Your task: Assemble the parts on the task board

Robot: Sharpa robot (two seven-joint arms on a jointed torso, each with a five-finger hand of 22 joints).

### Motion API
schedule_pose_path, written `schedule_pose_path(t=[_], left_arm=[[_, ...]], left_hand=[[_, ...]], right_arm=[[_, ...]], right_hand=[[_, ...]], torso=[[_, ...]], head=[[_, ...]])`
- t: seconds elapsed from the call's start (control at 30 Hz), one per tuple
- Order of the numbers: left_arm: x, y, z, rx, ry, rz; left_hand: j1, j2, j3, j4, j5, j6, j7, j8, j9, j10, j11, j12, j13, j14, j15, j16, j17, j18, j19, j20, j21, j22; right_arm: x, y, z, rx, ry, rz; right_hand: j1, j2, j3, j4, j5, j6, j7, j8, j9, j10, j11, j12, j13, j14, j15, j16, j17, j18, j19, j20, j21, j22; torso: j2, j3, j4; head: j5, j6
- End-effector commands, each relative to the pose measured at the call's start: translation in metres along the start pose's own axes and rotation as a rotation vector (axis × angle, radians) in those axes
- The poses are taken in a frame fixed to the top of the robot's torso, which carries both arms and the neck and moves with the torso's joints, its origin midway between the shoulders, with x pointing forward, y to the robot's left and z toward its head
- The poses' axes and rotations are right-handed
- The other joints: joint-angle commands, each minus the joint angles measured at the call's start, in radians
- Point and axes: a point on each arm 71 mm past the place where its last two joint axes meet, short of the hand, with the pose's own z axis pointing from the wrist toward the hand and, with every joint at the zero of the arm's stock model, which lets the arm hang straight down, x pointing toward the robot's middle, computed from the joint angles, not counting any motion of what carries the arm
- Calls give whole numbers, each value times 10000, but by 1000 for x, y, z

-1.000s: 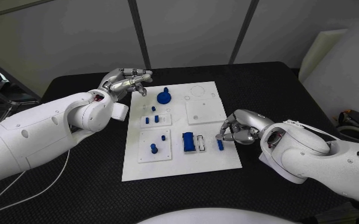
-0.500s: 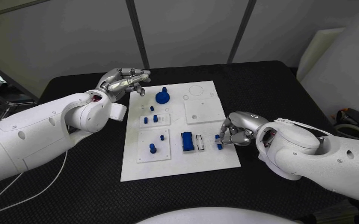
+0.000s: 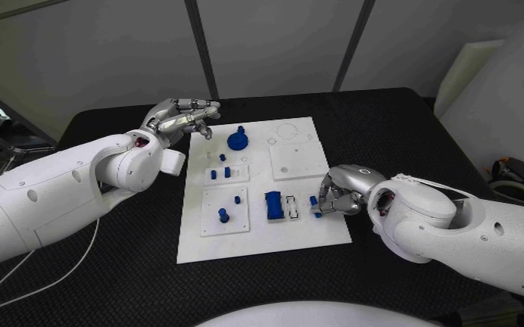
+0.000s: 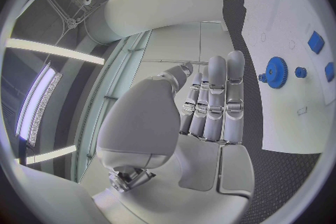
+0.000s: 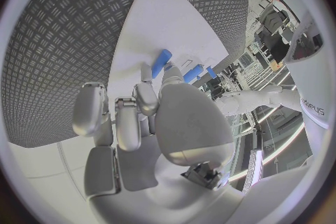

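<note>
Blue slim peg (image 3: 316, 206), pinched nearly flat in my right hand (image 3: 344, 191) at the white task board's (image 3: 262, 232) right edge; textured black tabletop (image 3: 131, 266) beneath. My left hand (image 3: 180, 119): empty, fingers loosely curled, beside the board's far-left corner.

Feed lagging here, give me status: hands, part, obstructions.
Right hand pinching small blue part over task board, beside white slot. Left hand open at the board's far left corner, holding nothing. Nothing blocking.

even overhead light, soft shadows; ceiling strip glare, fisheye bending at edges
</note>
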Motion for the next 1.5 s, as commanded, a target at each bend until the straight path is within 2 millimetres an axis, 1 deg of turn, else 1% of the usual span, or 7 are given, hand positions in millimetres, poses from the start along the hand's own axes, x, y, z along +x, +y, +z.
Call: schedule_pose_path(t=[0.03,0.53,0.7,0.87,1.1,1.37,1.5], left_arm=[[1,-1,0,48,125,-11],[0,-1,0,-2,128,-9],[0,-1,0,-10,125,-8],[0,0,-1,-21,115,-6],[0,1,0,-43,112,-13],[0,1,0,-73,99,-13],[0,2,0,-91,118,-20]], left_hand=[[-97,32,-15,33,-37,-73,18,45,-5,-82,16,36,16,-86,8,54,-12,-103,0,65,-45,-12],[-97,32,-15,33,-37,-73,18,45,-5,-82,16,36,16,-86,8,54,-12,-103,0,65,-45,-12],[-97,32,-15,33,-37,-73,18,45,-5,-82,16,36,16,-86,8,54,-12,-103,0,65,-45,-12],[-97,32,-15,33,-37,-73,18,45,-5,-82,16,36,16,-86,8,54,-12,-103,0,65,-45,-12],[-100,39,-16,41,-35,-86,22,58,-4,-105,19,63,17,-92,12,63,-24,-102,5,69,-57,-23],[-96,42,-14,40,-34,-89,22,59,-4,-110,20,67,17,-94,12,65,-26,-102,5,69,-59,-24],[-90,46,-10,38,-32,-94,22,60,-4,-117,20,70,17,-95,12,66,-28,-102,5,70,-61,-26]], right_arm=[[9,1,1,-10,474,-1040],[20,12,7,-272,541,-3343],[20,12,9,-211,559,-3684],[19,9,7,7,450,-3291],[19,4,1,333,783,-1775],[19,3,-3,539,890,-366],[16,2,-5,608,745,162]], right_hand=[[223,-58,8,-114,-13,40,11,-76,-7,-21,-15,-71,12,734,23,-34,1146,41,-58,-33,-58,-19],[590,-231,-79,-313,7,-74,64,-110,71,-123,26,-184,-35,704,50,-122,1023,63,-141,-25,-176,-131],[843,-160,-17,-420,414,-145,85,-111,120,-191,38,-235,-52,692,62,-156,984,72,-172,-11,-221,-167],[1572,416,660,-586,357,-142,26,-126,148,-238,-32,-280,-68,700,-3,-150,1010,71,-141,-51,-203,-135],[2024,568,1476,-712,577,-35,-8,-139,172,-214,-67,-256,-44,718,-37,-118,1072,51,-84,-103,-138,-53],[1558,151,2014,-413,563,39,-35,-172,213,-114,-68,-180,5,739,-31,-68,1157,31,-29,-100,-65,42],[1162,-162,2106,-130,542,53,-26,-217,214,-87,-67,-168,14,742,-20,-61,1172,28,-21,-92,-59,57]], torso=[[-5,0,-5],[-13,-5,2],[-16,-8,4],[-13,15,-16],[-20,-7,-4],[-2,7,-23],[-9,-17,-4]], head=[[2,-15],[-2,-11],[14,-3],[57,6],[24,28],[12,34],[-32,27]])
